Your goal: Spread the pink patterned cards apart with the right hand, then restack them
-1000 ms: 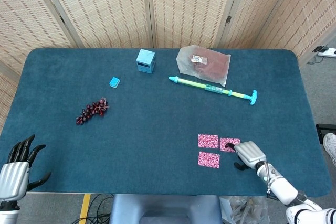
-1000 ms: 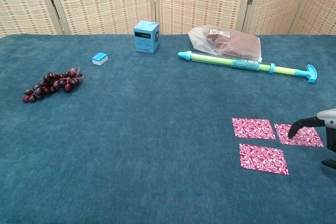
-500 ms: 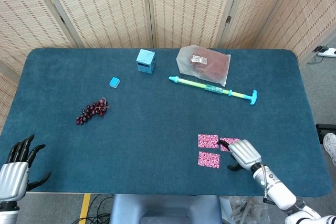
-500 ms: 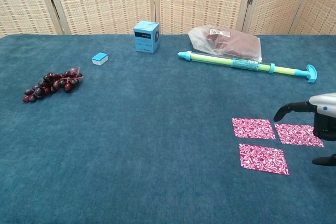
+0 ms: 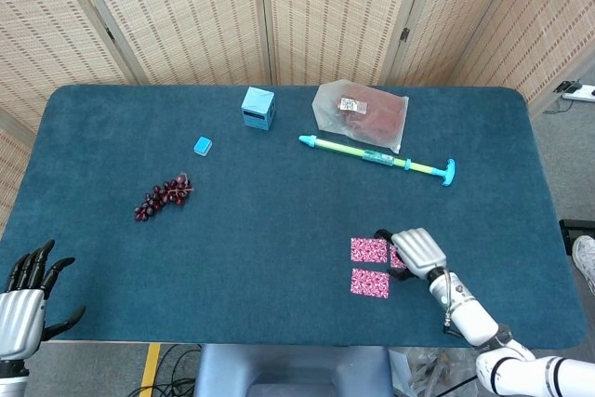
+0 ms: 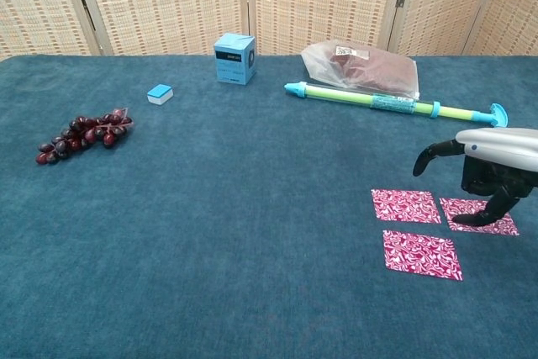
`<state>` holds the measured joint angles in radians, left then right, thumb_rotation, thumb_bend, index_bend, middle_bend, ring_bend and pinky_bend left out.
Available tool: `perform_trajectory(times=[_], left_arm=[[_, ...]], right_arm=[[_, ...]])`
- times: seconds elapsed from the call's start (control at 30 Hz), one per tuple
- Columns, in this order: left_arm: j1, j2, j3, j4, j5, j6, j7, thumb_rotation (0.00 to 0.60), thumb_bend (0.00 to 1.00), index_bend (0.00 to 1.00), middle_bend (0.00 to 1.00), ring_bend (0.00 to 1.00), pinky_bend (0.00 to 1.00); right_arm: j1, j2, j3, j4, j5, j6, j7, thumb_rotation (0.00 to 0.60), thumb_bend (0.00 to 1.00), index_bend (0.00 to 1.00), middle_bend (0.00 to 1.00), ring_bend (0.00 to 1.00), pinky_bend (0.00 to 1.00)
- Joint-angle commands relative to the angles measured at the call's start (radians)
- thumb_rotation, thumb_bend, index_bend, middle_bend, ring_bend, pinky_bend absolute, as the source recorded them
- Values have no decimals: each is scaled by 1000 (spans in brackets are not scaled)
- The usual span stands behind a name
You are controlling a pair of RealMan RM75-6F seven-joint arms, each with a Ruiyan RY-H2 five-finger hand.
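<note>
Three pink patterned cards lie face-up on the tabletop (image 6: 252, 275), near its front right. Upper-left card (image 6: 406, 206); lower card (image 6: 422, 254) just beside it toward the robot; right card (image 6: 481, 215) just beside the upper-left one. Small gaps of cloth show between all three, none overlapping. The spread looks done; judged to be at the start of restacking.

Right hand (image 6: 487, 170) is over the right card, fingers curled downward. One dark fingertip (image 6: 466, 219) appears to touch that card; another finger reaches forward above the gap toward the upper-left card without holding anything. No card is lifted or gripped. In the head view the right hand (image 5: 416, 250) hides most of the right card.

Left hand (image 5: 23, 293) sits at the near left corner, well apart from the cards, fingers spread, holding nothing.

Handling, as a judgement: cards are thin, light and flat, probably slightly flexible. The cloth surface gives no edge to get under, so a pinch from above is unlikely to work. Better to press lightly on a card's face and slide it over its neighbour, or drag it until a corner rides up. Too much pressure could crease a card or bunch the cloth.

Other items, far side: one blue box (image 6: 234, 58), one small blue block (image 6: 160, 94), one bunch of grapes (image 6: 80, 135), one plastic bag (image 6: 363, 65), one long green-and-blue pump toy (image 6: 393, 102).
</note>
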<state>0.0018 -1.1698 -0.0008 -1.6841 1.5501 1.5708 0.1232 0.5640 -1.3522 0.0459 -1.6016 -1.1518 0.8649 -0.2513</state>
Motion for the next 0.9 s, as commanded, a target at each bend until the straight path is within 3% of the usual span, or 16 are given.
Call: perform_trajectory(times=[0.03,0.33,0.9], left_arm=[[0,-1,0,2,0,-1,-1,600,230,242,30,21,90],[-2,-2,-2,7,0,-4,-3,600,230,246,29,21,90],[2,-3,-1,17,-8,-6,-10,600,230,246,29,21,90]], right_arm=[[24,-27,16,30,45,-27,-22,600,305,237,1000,1000,1000],[53,-80,24,80,107,-50,-47,600,305,244,1000,1000,1000],[60,-128,16,124,123,-26,-63,600,295,273,1000,1000,1000]])
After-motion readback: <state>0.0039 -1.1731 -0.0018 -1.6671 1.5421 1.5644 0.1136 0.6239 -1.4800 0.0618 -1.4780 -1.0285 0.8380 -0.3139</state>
